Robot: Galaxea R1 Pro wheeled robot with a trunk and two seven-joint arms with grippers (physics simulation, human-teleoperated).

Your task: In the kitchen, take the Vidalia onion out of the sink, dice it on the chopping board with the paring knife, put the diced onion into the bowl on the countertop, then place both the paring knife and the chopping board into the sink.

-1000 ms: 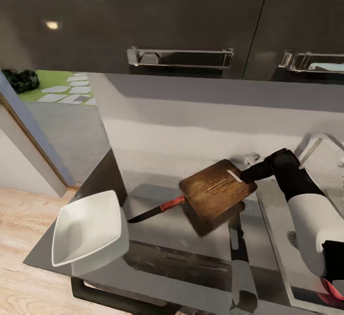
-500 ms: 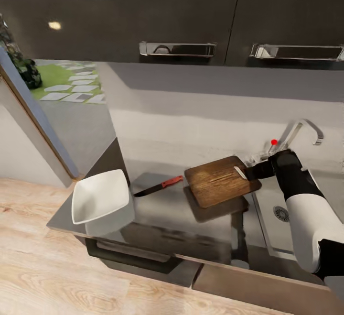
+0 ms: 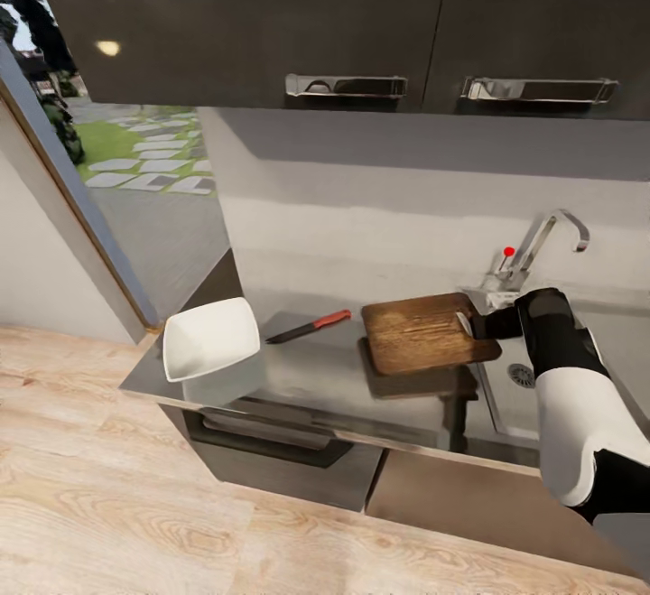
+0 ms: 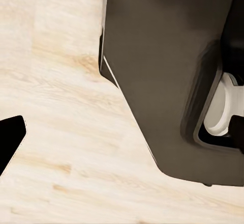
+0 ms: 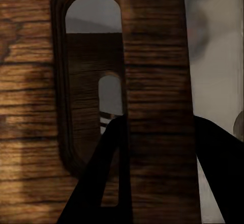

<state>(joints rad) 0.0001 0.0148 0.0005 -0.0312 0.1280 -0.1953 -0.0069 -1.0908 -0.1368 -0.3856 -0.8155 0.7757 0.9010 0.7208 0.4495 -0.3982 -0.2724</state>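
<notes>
- R gripper (image 5: 157, 183): two dark fingers (image 5: 96, 183) straddle the slot-end edge of the chopping board (image 5: 152, 81), one each side of the wood strip past the handle slot; reads as pinched on that strip. Edge grip prob. chosen b/c the flat face offers nothing to clamp.
- Head view: R gripper (image 3: 480, 324) at the board's sink-side short end; chopping board (image 3: 429, 333) held roughly level, clear of the countertop (image 3: 316, 378), w/ shadow and reflection beneath it. Far end hangs unsupported, so sag or slip in the pinch is a risk (judgement).
- Board overhangs the seam between counter and sink (image 3: 506, 401); drain visible just beyond the R forearm. Judged: board en route to the basin, i.e. late in the task.
- Paring knife (image 3: 309, 326): flat on counter, red handle toward board, blade tip toward bowl; apart from the board, not gripped. Needs a separate pick.
- Bowl (image 3: 209, 339): on the counter's left end, near the corner, well apart from the sink. Contents not discernible; onion not identifiable.
- Tap (image 3: 542, 243) w/ red knob behind the basin; board must pass below or beside it.
- L gripper: fingers not made out; L wrist cam looks down at wood floor (image 4: 56, 132) and a dark robot body part; state undetermined.
</notes>
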